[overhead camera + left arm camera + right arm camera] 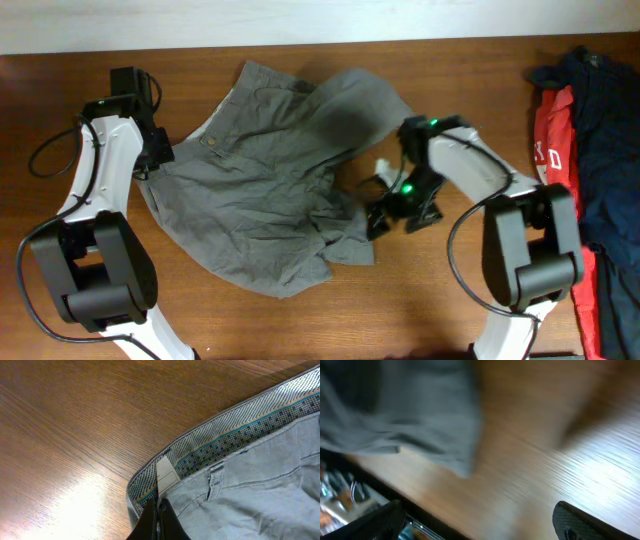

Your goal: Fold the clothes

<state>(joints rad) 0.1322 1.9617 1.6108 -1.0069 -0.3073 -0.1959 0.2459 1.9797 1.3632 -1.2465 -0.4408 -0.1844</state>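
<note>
**Desk:** Where do the shorts [270, 180] lie?

**Photographer:** Rumpled at mid-table. The left gripper [157, 510] has its jaws pressed together on the waistband [225, 440] edge, beside a white label [166, 474].

**Desk:** And the right gripper [475, 525]?

**Photographer:** Jaws spread wide over bare table [430, 300] just off the shorts' right edge. Open wood separates it from the red garment [550, 160] and navy garments [600, 130].

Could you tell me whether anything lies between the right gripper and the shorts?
Nothing visible does: only bare table shows between the open right gripper and the shorts. The left gripper pinches the waistband.
</note>
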